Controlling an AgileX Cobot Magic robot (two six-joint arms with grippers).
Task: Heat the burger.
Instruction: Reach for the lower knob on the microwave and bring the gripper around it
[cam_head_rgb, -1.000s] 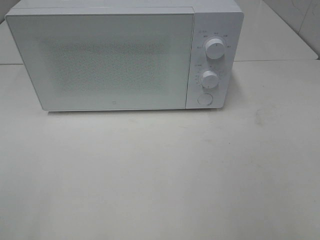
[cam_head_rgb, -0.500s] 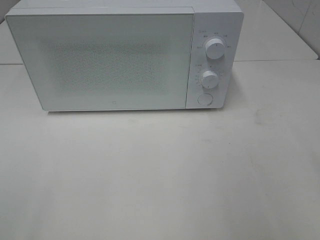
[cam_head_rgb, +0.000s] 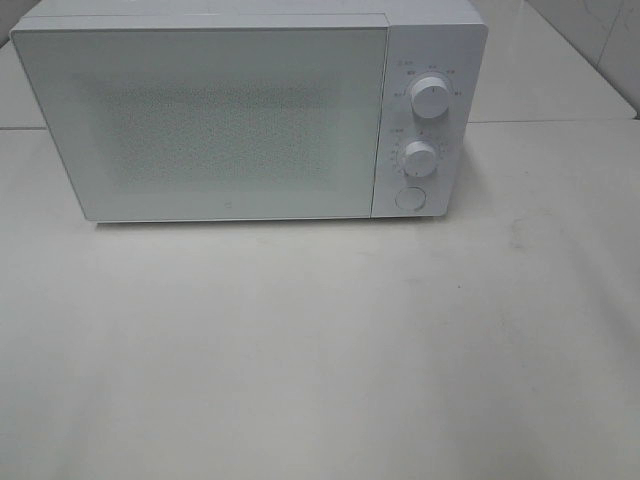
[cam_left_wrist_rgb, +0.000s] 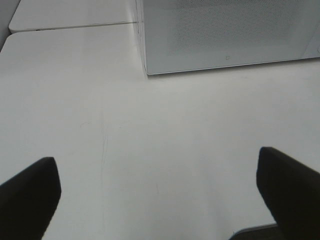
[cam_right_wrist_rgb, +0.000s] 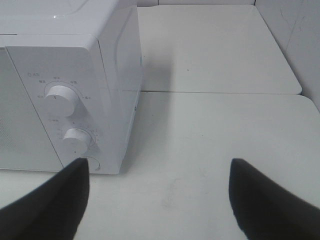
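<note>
The microwave (cam_head_rgb: 440, 45) is shut and no burger shows, so the left jaws and right jaws hang wide open and empty, likely ready to open the door (cam_head_rgb: 200, 120)

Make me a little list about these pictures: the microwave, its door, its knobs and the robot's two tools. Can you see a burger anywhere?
microwave: white, at the back of the table
door: shut
upper knob: round, white
lower knob: round, white
button: round, under the knobs
burger: not in any picture
left tool: open, holding nothing, above the table in front of the door
right tool: open, holding nothing, near the knob end
table: white
</note>
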